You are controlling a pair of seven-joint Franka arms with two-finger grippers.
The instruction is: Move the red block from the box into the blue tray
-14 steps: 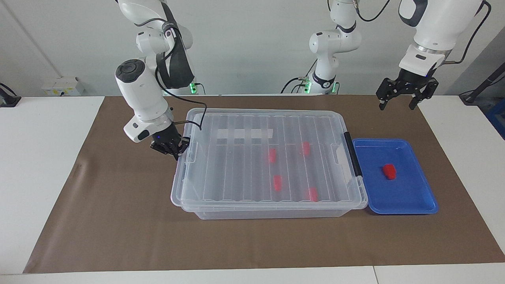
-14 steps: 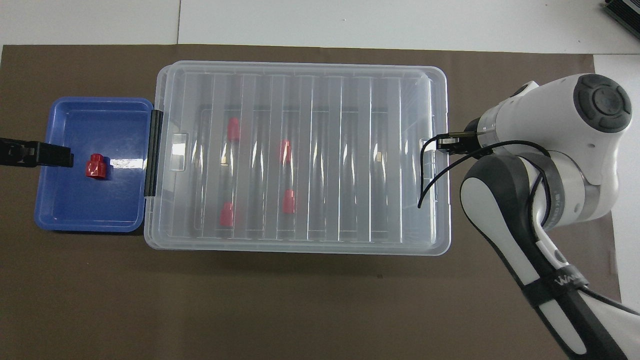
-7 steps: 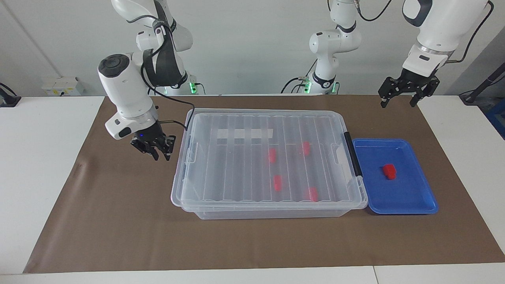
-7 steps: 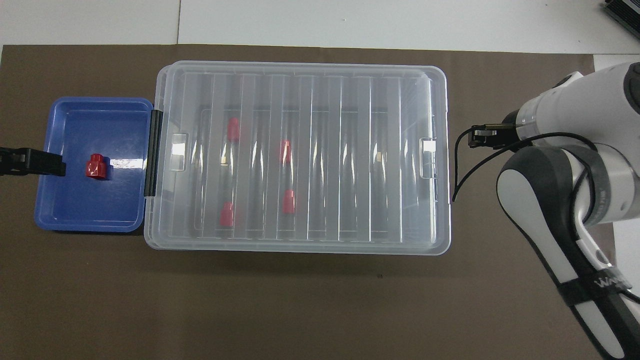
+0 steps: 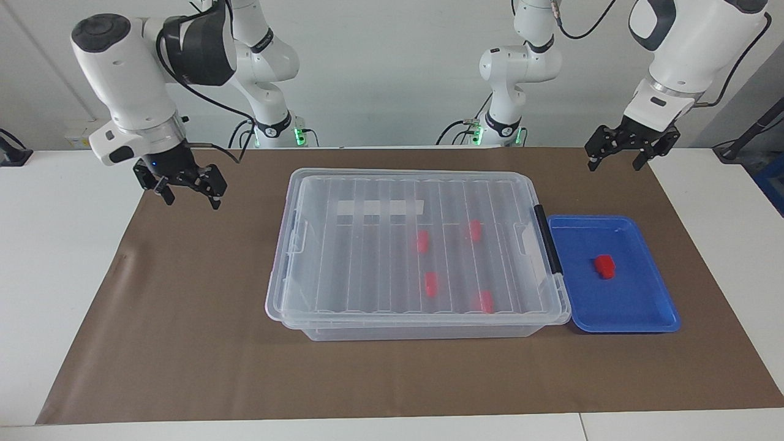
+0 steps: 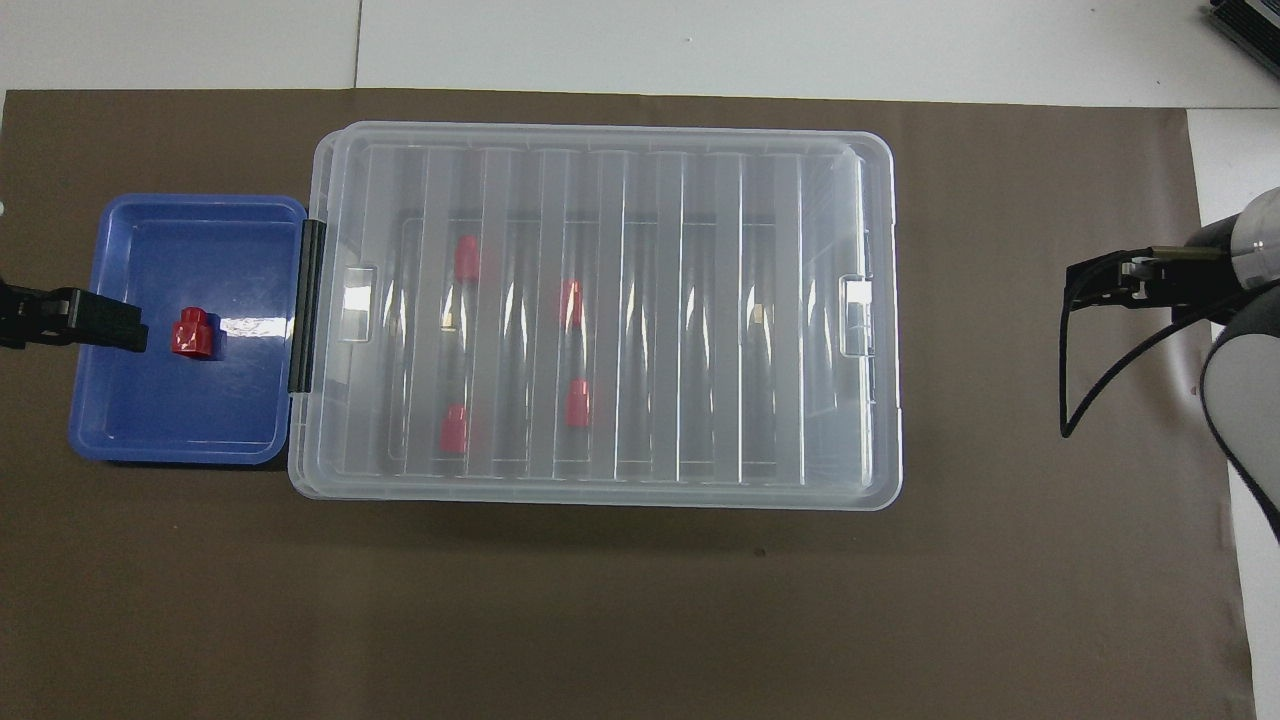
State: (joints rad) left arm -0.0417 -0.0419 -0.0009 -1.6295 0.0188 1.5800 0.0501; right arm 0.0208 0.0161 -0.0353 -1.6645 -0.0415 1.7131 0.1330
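The clear box stands mid-table with its ribbed lid on and a black latch at the end beside the blue tray. Several red blocks lie inside the box, one of them under the lid's middle. One red block lies in the blue tray and shows there in the overhead view too. My left gripper is open and empty, raised over the blue tray. My right gripper is open and empty, raised over the mat toward the right arm's end, apart from the box.
A brown mat covers the white table under the box and tray. Bare mat lies around the box. A small wall unit sits at the table's back edge toward the right arm's end.
My right gripper has pulled away from the box's end, rising and moving toward the right arm's end of the table. The left gripper has barely moved. The box and blocks are still.
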